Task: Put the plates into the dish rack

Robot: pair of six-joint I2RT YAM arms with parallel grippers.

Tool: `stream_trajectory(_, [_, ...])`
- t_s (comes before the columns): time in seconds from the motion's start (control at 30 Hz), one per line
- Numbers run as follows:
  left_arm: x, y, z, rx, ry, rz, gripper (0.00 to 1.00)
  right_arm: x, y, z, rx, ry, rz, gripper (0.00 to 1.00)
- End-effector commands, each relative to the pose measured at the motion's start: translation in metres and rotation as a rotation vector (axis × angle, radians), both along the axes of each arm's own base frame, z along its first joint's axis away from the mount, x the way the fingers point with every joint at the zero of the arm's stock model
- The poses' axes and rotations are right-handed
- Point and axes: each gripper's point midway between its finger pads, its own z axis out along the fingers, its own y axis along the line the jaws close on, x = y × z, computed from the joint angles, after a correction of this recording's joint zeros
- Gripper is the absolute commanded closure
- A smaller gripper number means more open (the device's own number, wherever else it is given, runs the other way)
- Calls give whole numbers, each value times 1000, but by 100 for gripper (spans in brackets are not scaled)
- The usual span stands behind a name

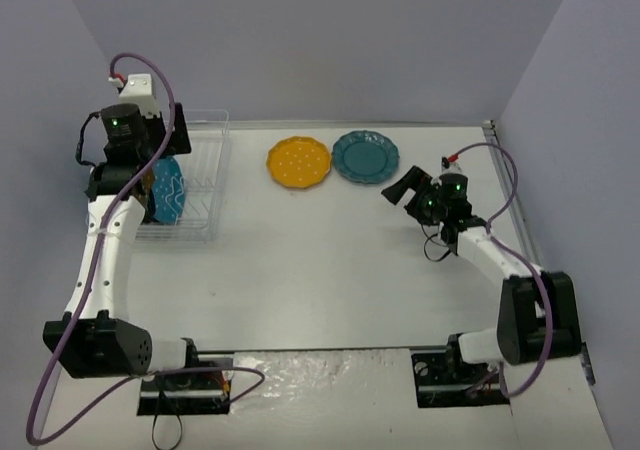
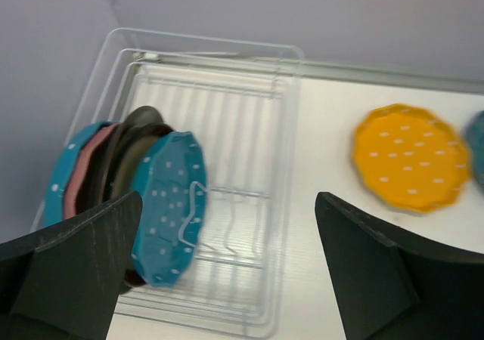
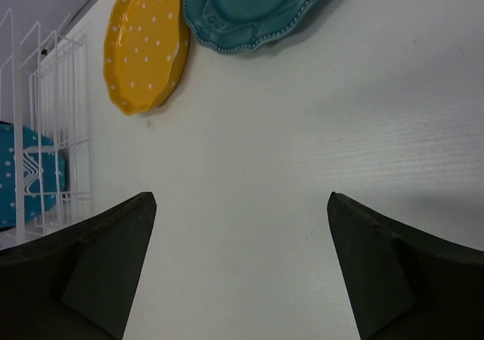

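- While the left claw (image 2: pixel 229 204) hangs over the dish rack (image 2: pixel 242 121) at the far left of the counter (image 1: pixel 330 270), its two matte black fingers (image 2: pixel 83 257) are spread wide. It's released, with nothing between them.
- Now the rack itself: white wire, rectangular, with a rounded rim and rows of thin white wire tines running across its floor.
- Five plates stand on edge along its left side, packed close together. There's a rear blue plate (image 2: pixel 60 181) with white dots, then a pink plate (image 2: pixel 82 175).
- Next come two smooth dark-rimmed plates (image 2: pixel 132 147), seen edge-on.
- Last in the row is a front blue plate (image 2: pixel 170 204), scalloped and dotted, resting against a bent wire loop.
- Moving right, out on the smooth white counter beyond the rack, the yellow plate (image 1: pixel 298 160) lies flat. It's glossy, with a scalloped edge and a sprinkle of white dots.
- Just beside it on the right is the teal plate (image 1: pixel 365 156), also flat. It's dark-glazed, with a wavy rim and beaded trim. Whether the two edges touch, I cannot tell.
- Far right, the right claw (image 1: pixel 405 185) sits near the teal plate, facing both loose plates. Its wedge-shaped black fingers (image 3: pixel 98 264) are parted wide and grasping nothing.
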Motion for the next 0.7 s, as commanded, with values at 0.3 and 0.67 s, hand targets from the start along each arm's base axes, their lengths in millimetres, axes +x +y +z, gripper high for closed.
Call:
stream_trajectory(0.3, [-109,-118,-60,-404,36,-393,3,117,3,1,154,-96,-90,8])
stream_trajectory(0.67, [-115,-112,-87,-404,119,-337,3,162,8,-49,226,-14,-145,19])
